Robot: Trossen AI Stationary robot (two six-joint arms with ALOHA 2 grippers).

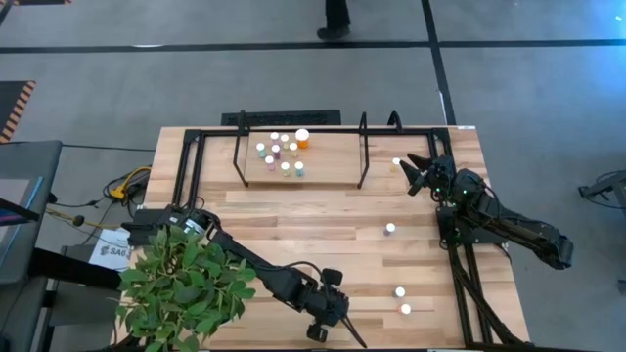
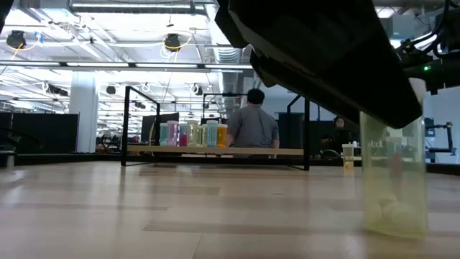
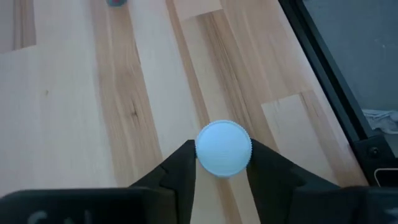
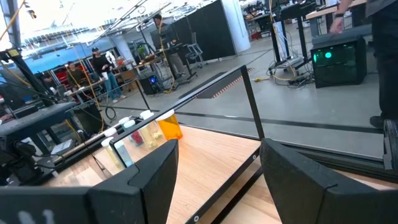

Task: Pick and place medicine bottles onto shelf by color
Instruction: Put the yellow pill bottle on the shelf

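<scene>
Pale wood carries everything here, and going left to right I start with my left gripper (image 1: 328, 315), low at the near edge of the tabletop (image 1: 293, 220), a little right of the middle. Its fingers (image 3: 180, 171) press on either side of a pale round cap (image 3: 224, 148), so I hold one medicine bottle (image 2: 394, 183), a yellowish see-through one standing upright on the wood with its long axis vertical, straight under my wrist. My grip is narrow, closed on that bottle.

The relation that matters next, as I judge it: the shelf (image 1: 298, 174) lies well away toward the far edge and somewhat left of where I hold the bottle, so the carry runs away from the near edge across most of the tabletop. On its light board stands a cluster of bottles (image 1: 282, 152), with a larger orange one (image 1: 302, 139) at the right end of the group. From table height I read pink, teal, yellowish and orange bodies in a row, though which colour sits exactly where is hard to tell.

Further right, four loose bottles wait on bare wood: one (image 1: 390, 229) near the far edge by my right gripper's fingertips, one mid-table, two (image 1: 401, 299) close together near the near-right corner. My right gripper (image 1: 419, 173) hovers near the far-right corner, just beside the shelf's right end, jaws wide and holding nothing.
</scene>
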